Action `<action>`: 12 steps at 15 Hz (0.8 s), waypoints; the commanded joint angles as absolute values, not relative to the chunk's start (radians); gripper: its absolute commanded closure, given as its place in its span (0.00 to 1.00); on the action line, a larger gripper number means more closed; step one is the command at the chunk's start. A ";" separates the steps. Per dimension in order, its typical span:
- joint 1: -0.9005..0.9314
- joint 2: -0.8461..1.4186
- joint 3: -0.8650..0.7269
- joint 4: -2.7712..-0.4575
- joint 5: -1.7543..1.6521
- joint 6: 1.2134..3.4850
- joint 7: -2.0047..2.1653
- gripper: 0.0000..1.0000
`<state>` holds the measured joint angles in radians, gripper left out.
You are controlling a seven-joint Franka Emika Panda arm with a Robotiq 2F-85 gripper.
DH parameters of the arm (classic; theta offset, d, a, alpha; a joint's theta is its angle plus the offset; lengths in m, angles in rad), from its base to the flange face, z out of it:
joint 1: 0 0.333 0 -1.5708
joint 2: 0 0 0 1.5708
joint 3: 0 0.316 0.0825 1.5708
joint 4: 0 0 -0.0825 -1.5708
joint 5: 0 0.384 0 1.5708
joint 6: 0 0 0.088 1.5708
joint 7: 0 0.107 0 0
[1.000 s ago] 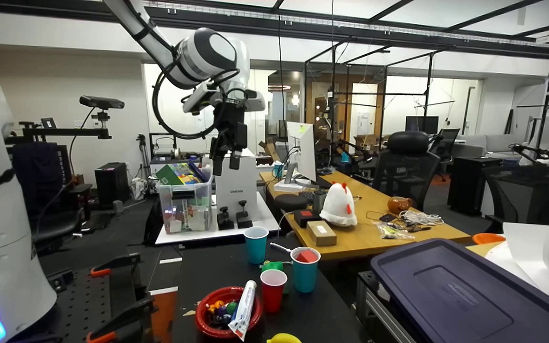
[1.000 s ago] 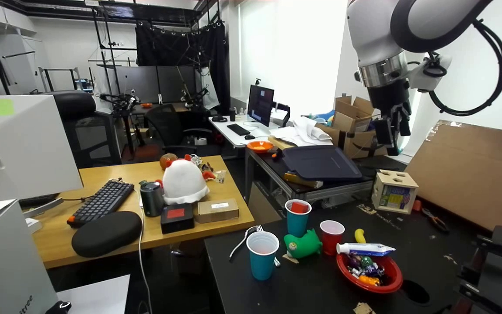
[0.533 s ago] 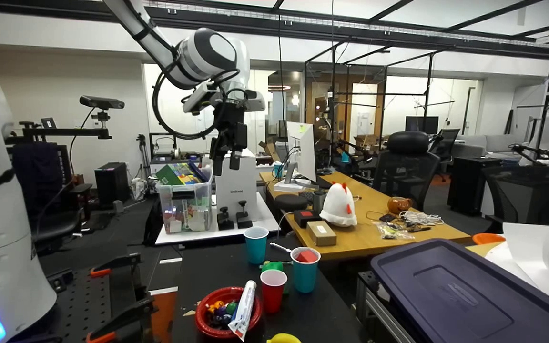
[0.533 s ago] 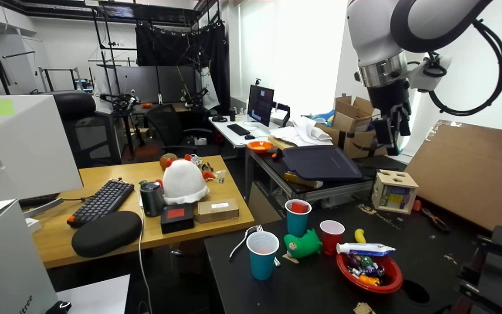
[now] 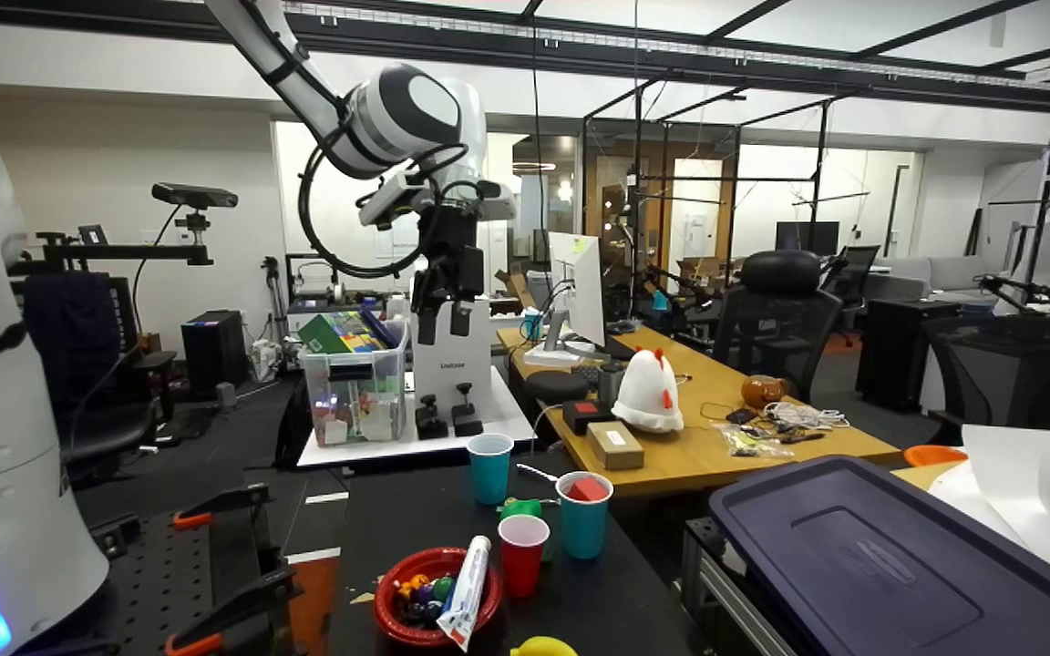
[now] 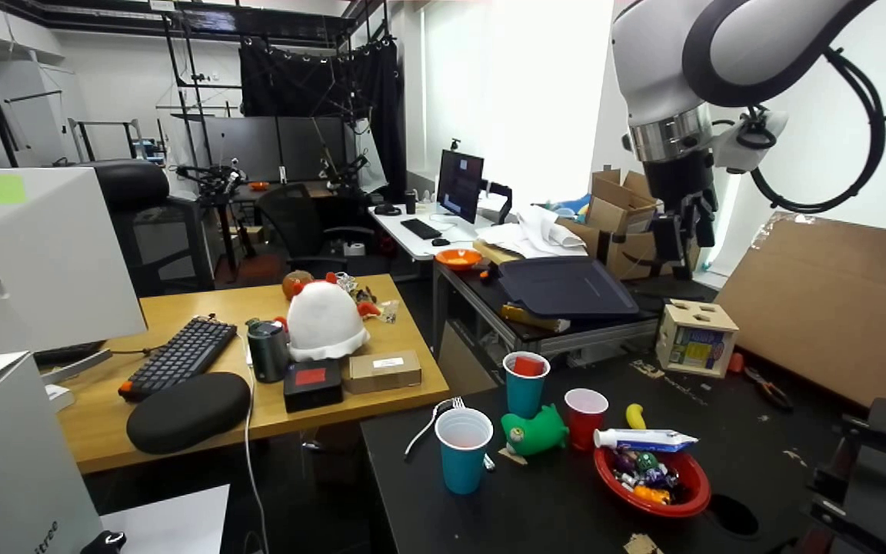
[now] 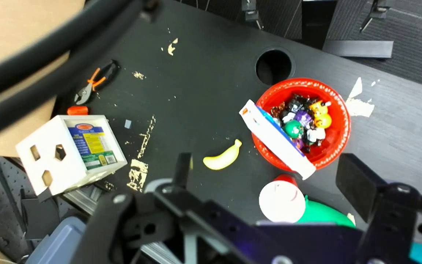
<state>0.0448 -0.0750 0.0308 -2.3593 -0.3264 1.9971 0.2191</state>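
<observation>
My gripper (image 5: 444, 326) is open and empty, high above the black table; it also shows in an exterior view (image 6: 692, 258). In the wrist view its fingers (image 7: 266, 167) stand wide apart. Below them are a red cup (image 7: 281, 201), a green toy (image 7: 324, 212) partly hidden, and a yellow banana (image 7: 222, 157). A red bowl (image 7: 337, 141) holds small wrapped and coloured pieces, with a white and blue tube (image 7: 277, 139) lying across its rim. Two teal cups (image 6: 464, 462) (image 6: 523, 392) stand near the green toy; the farther one holds a red block (image 6: 528, 366).
A wooden shape box (image 6: 697, 338) and pliers (image 6: 767, 387) lie by a cardboard sheet (image 6: 835, 300). A fork (image 6: 458, 404) lies by the teal cups. A dark lid (image 5: 908, 556) rests on a side table. A wooden desk (image 5: 716, 437) bears a white plush (image 5: 648, 396).
The arm and gripper have moved slightly down, a little rightward in an exterior view and a little leftward in the other view. The objects on the table have not moved.
</observation>
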 commanded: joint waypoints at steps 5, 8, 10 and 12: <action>-0.005 0.140 -0.009 -2.293 -0.145 2.385 0.096 0.00; -0.007 0.216 0.015 -2.250 -0.002 2.470 0.019 0.00; -0.005 0.253 0.040 -2.217 0.087 2.479 -0.011 0.00; -0.001 0.287 0.069 -2.181 0.156 2.471 -0.031 0.00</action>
